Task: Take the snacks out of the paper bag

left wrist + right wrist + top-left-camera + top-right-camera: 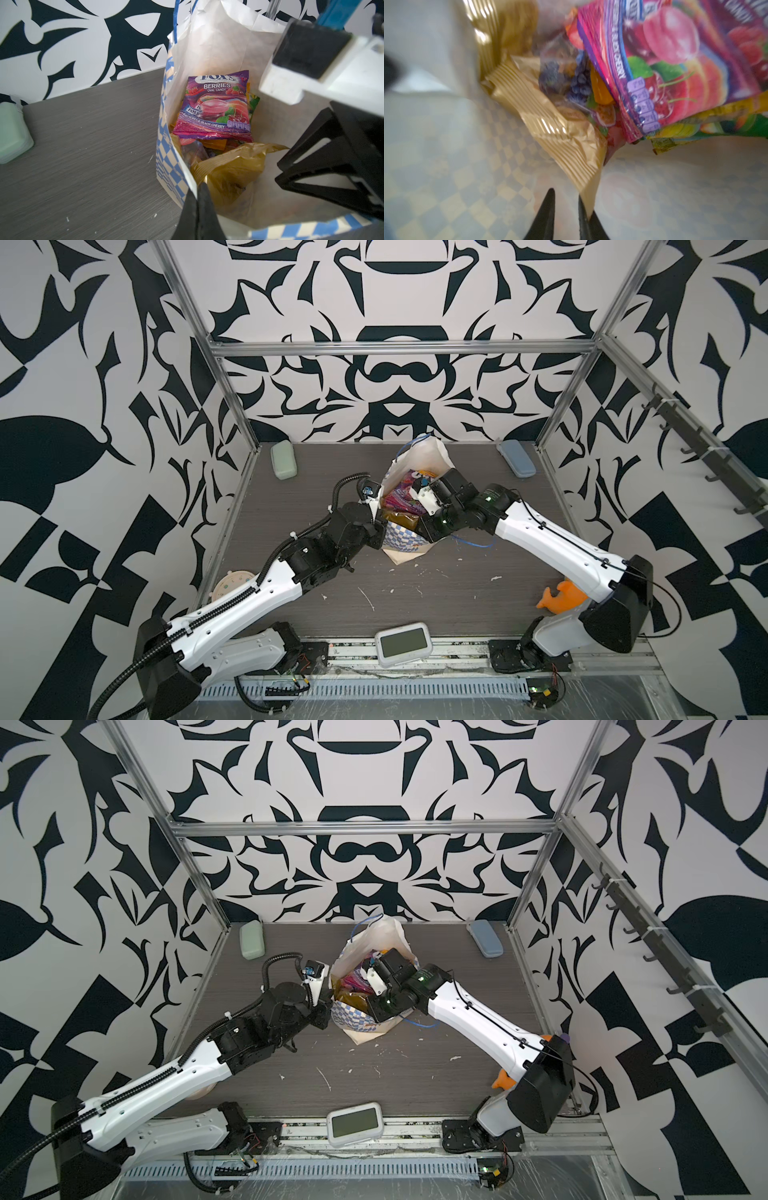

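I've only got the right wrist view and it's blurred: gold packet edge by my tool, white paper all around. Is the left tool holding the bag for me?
Observer: Yes. The left tool is shut on the checkered rim of the paper bag, on the left arm's side.
Operator: Anything taken out yet?
Observer: No. In both top views no packet lies on the table; the snacks that show sit inside the bag.
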Robot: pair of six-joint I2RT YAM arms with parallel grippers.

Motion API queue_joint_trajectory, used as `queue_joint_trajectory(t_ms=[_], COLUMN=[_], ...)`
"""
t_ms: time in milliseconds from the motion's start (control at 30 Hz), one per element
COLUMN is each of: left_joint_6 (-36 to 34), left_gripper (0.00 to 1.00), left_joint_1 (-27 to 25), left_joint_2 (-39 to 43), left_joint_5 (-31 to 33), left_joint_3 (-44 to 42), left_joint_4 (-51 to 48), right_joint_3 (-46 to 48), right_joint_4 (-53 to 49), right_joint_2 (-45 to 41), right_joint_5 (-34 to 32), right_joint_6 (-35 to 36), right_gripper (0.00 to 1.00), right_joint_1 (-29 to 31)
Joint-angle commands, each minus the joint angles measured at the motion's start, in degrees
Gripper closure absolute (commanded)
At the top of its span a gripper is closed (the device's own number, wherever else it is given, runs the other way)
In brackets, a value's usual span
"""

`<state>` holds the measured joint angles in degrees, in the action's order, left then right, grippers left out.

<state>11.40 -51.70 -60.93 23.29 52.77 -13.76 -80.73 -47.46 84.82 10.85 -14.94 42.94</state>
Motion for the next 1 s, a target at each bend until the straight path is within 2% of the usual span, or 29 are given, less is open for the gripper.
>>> queue_joint_trajectory(t_ms=[0,167,333,600,767,900,967], left_joint_6=[-2.4,-3.5,-4.6,-6.6,-7.7,-8.5,-8.5], left_gripper=[1.00,1.00,1.00,1.00,1.00,1.00,1.00], left_joint_1=[0.1,0.0,0.0,0.1,0.0,0.1,0.2], left_joint_2=[0.3,-0.1,0.6,-0.5,-1.1,-0.9,-0.6], left_joint_5=[1.1,1.1,2.9,4.2,5.6,7.0,7.4], left_joint_3=[0.5,0.6,0.5,0.8,0.1,-0.6,-1.2], left_joint_4=[2.7,4.1,4.7,6.2,8.0,9.5,10.8], right_joint_3=[-5.4,-12.6,-16.2,-18.8,-20.7,-22.0,-23.2], right_joint_4=[3.4,4.1,2.8,-0.3,-1.9,-2.0,-2.9], right_joint_2=[-0.2,5.8,11.0,16.2,19.8,21.9,23.2], right_joint_5=[-0.8,-0.5,1.9,3.4,3.6,3.8,3.8], right_joint_6=[0.6,3.7,6.5,8.9,9.9,10.5,10.8], right_gripper=[0.71,0.60,0.44,0.40,0.45,0.59,0.70], right_joint_1=[-0.2,-1.7,-1.8,-1.8,-1.8,-1.4,-0.9])
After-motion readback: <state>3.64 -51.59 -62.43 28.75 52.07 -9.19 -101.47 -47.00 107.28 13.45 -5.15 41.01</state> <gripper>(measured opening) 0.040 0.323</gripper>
